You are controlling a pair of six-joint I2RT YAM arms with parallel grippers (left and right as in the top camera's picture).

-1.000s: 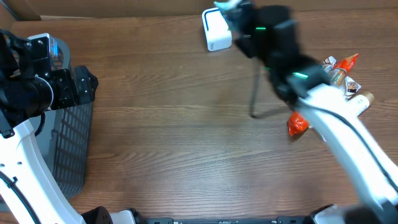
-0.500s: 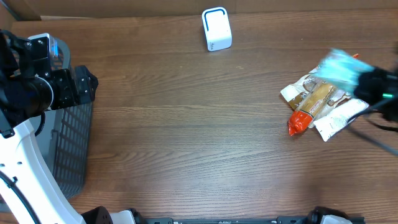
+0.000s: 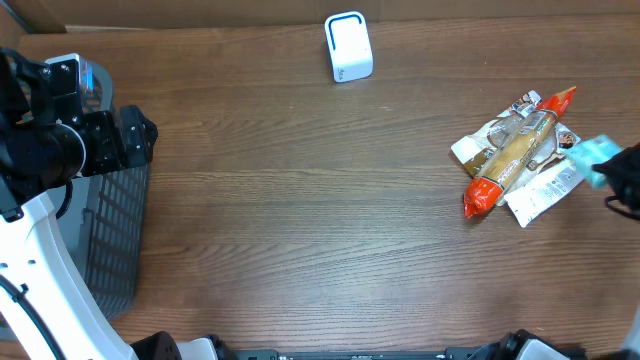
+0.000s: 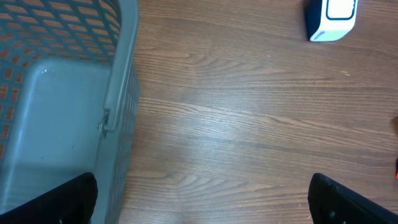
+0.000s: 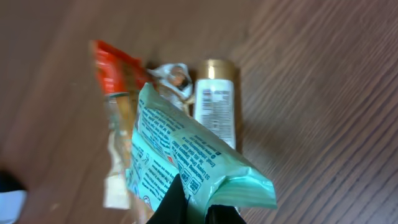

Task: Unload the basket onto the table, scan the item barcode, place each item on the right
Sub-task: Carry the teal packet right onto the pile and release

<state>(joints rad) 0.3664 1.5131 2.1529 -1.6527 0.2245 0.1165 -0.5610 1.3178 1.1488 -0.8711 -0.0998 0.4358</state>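
Observation:
The item, a teal packet (image 5: 186, 155) with small printed text, hangs pinched at one end in my right gripper (image 5: 199, 208), which is shut on it. No barcode is discernible on the side that shows. From overhead the packet (image 3: 597, 152) and right gripper (image 3: 625, 180) sit at the table's far right edge, beside a pile of snacks. The white scanner (image 3: 348, 47) stands at the back centre, far from the packet. My left gripper (image 4: 202, 208) is open and holds nothing, hovering by the basket.
A grey mesh basket (image 3: 110, 230) stands at the left edge under the left arm. The pile at right holds a long orange-tipped packet (image 3: 515, 155), a white sachet (image 3: 540, 192) and a gold-capped tube (image 5: 216, 102).
The right arm swung away from the scanner at the back to the table's right edge, carrying the teal packet; the pile is now uncovered. The left arm has not moved.

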